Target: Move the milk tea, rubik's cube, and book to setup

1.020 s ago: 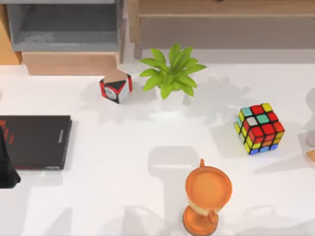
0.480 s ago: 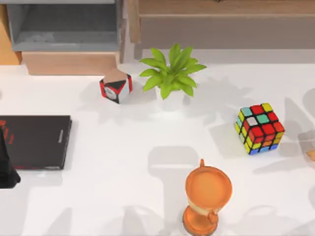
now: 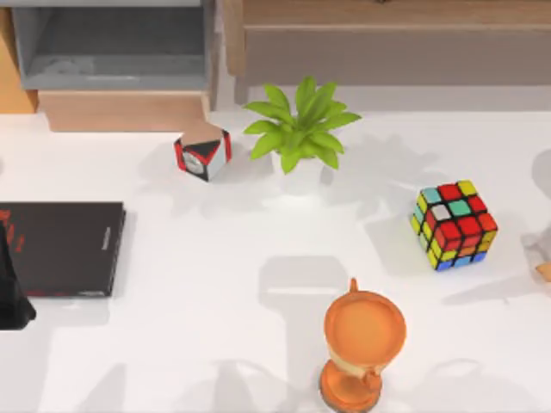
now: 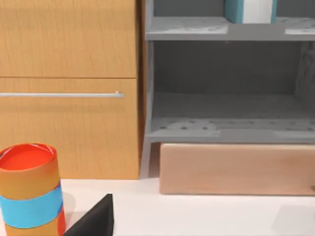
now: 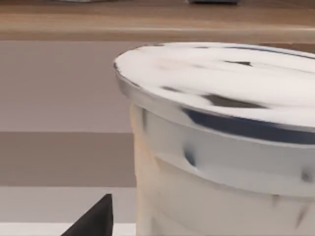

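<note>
On the table, only the shadows at the right edge have shifted. Your right wrist camera sits just before the milk tea cup point(image 5: 221, 147), so that arm is nearer. You cannot tell either claw's state.

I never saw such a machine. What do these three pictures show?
This is a robot with two arms at a white table. The top camera looks down on a black book, a small box, a plant, the rubik's cube and an orange goblet; the left arm is at the left edge. Each wrist carries a camera. The left one faces a grey shelf holding a teal book; the right tool is close beside the milk tea. Whether it holds it, I cannot tell.
</note>
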Motion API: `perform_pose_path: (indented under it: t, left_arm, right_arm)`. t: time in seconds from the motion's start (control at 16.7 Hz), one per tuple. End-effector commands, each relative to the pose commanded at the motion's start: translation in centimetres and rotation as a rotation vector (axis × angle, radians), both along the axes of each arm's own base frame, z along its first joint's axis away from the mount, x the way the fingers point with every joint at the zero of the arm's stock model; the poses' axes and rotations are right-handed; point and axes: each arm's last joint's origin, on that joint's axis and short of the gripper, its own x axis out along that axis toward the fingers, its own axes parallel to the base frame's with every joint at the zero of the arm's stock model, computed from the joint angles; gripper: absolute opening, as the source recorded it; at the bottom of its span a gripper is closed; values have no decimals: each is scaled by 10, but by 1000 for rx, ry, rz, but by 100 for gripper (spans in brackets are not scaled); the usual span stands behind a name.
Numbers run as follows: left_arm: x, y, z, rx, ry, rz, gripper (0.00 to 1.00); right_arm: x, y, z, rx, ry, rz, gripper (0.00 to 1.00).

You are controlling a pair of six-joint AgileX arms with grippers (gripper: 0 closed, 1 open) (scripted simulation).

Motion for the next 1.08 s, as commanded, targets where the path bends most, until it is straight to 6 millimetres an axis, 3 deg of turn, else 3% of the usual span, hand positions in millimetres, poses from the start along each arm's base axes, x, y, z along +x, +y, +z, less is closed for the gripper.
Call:
perform_pose_path:
  t: [0.3,0.54,0.72,0.84,1.08]
  left_arm:
    - [0,0,0,0,0,0,100]
    - [0,0,0,0,0,0,100]
    - [0,0,0,0,0,0,100]
    - [0,0,0,0,0,0,100]
    - [0,0,0,0,0,0,100]
  right_arm:
    - [3,-1,6,-5,-14,1,100]
    - [17,-13,50,-22,-103,-9,100]
    - [18,-16,79,-36,-142,0,100]
    - [10,-12,80,-33,-121,10,100]
    - [-13,-1,61,-11,-34,7,100]
